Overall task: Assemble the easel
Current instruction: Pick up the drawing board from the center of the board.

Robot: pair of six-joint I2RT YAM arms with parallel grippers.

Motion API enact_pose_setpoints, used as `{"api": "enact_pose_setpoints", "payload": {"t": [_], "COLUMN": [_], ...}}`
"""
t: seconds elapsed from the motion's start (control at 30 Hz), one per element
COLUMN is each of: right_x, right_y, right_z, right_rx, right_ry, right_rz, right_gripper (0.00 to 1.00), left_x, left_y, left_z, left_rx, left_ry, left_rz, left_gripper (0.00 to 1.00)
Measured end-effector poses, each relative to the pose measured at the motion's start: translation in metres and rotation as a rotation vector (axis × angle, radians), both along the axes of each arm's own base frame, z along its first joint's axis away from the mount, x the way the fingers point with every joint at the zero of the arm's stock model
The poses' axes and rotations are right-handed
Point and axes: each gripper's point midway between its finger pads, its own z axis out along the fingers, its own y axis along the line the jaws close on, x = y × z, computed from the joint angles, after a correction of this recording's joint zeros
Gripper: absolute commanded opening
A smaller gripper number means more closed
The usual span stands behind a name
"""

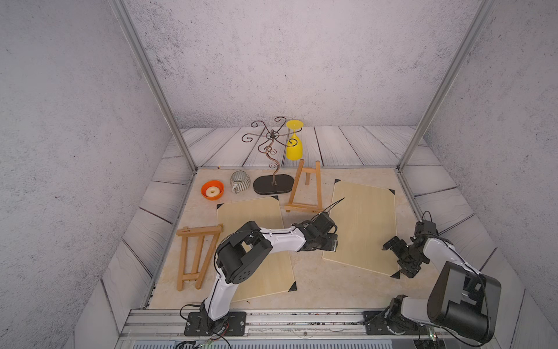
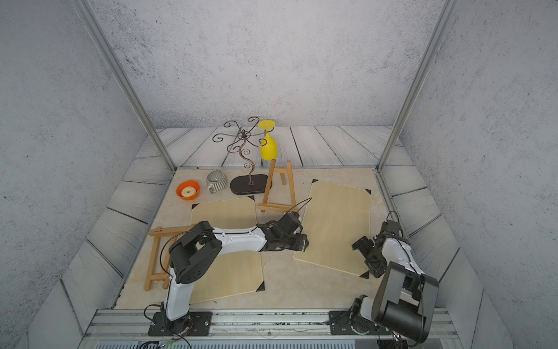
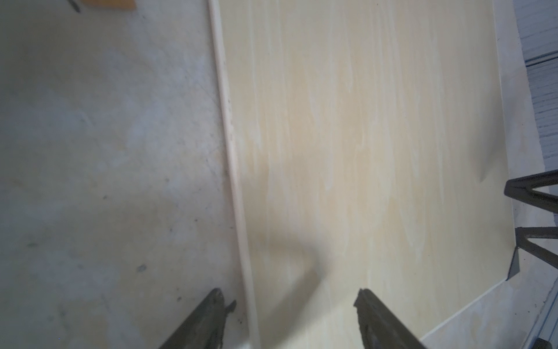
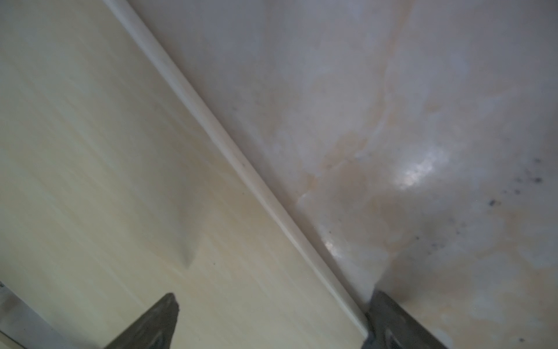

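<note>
A wooden board [image 1: 362, 223] is flanked by two robot grippers.
The left gripper [image 3: 294, 299] and right gripper [image 4: 271, 299] are spread wide, each set astride a board edge.

upright easel [image 1: 303, 208] between left board [image 1: 250, 214] and right board [image 1: 363, 217], flat easel [image 1: 200, 231] far left, bowl [image 1: 204, 188] behind it

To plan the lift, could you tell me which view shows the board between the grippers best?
A top view: both top views show nearly the whole board, with three black corners. The wrist views show only close-ups of parts of it.
</note>
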Motion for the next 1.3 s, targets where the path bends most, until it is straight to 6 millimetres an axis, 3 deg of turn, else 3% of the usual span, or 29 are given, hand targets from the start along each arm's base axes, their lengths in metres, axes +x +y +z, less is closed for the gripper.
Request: {"api": "enact_pose_setpoints", "payload": {"t": [0.2,0.4,0.5,0.7,0.87,1.13,1.3], "right_x": [-0.003,-0.024,-0.028,-0.007,0.014,0.034,0.037], "right_y": [0.014,0.045,0.051,0.033,0.017,0.011,0.014], "right_z": [0.003,0.007,0.016,0.026,0.012,0.005,0.006], "right_rx": [0.068,0.145,0.152,0.091,0.069,0.072,0.085], "right_ry": [-0.023,-0.023,-0.031,-0.056,-0.059,-0.086,-0.102], "right_rz": [0.024,0.065,0.072,0.047,0.011,0.04,0.07], "right_gripper": [0.99,0.99,0.99,0.99,0.99,0.99,0.99], "left_x": [0.002,0.015,0.021,0.03,0.037,0.052,0.054], "left_y": [0.003,0.022,0.03,0.041,0.048,0.038,0.035], "left_z": [-0.001,-0.001,-0.001,-0.001,-0.001,0.014,-0.002], "left_rx": [0.009,0.023,0.027,0.042,0.062,0.041,0.052], "left_ry": [-0.005,-0.005,-0.005,-0.01,-0.028,-0.059,-0.049], "left_rz": [0.011,0.054,0.072,0.104,0.134,0.151,0.151], "left_gripper": [0.72,0.72,0.72,0.73,0.74,0.74,0.74]}}
